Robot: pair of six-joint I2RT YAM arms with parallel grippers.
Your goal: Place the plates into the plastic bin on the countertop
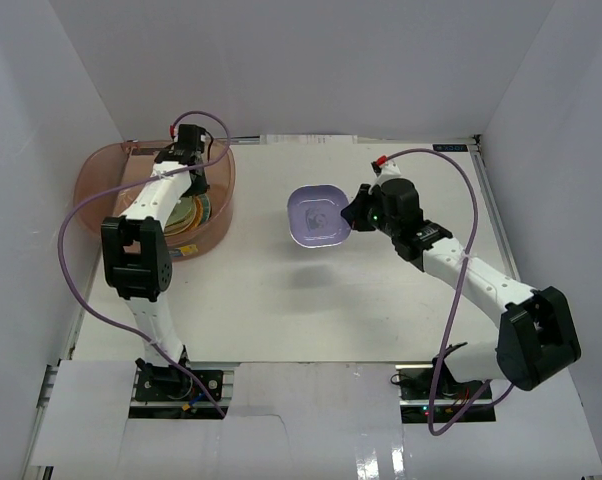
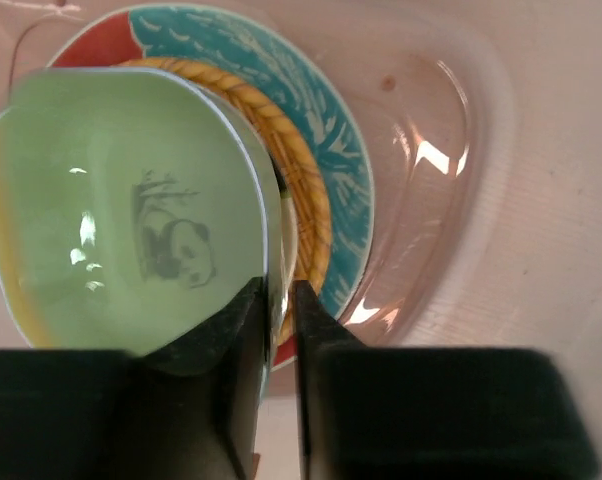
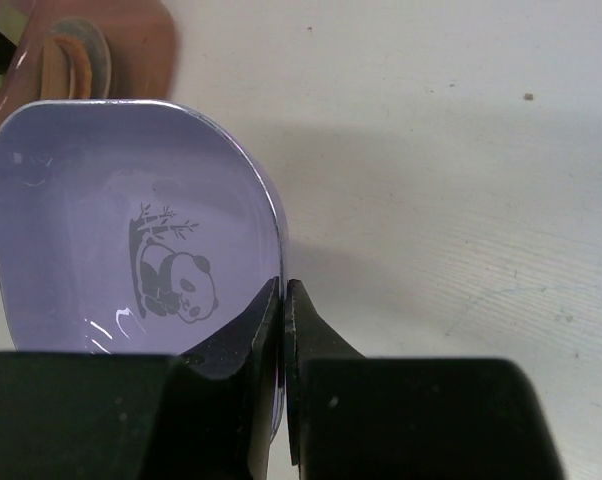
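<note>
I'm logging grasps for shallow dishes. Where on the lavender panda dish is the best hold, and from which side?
Pinch the lavender dish by its upturned rim, one finger inside and one outside, approaching from its right-arm side, as the right gripper does. The wall is thin and raised; the flat base offers no pinch.

The left end effector (image 2: 278,292) reaches forward and down, jaws slightly parted. The right end effector (image 3: 283,288) pinches a lavender plate (image 3: 111,220).

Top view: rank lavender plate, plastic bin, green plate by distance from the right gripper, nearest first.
1. lavender plate, clamped in the right gripper's jaws, mid-scene.
2. plastic bin, its right wall, off to the left.
3. green plate, inside the bin, beyond that wall.
</note>
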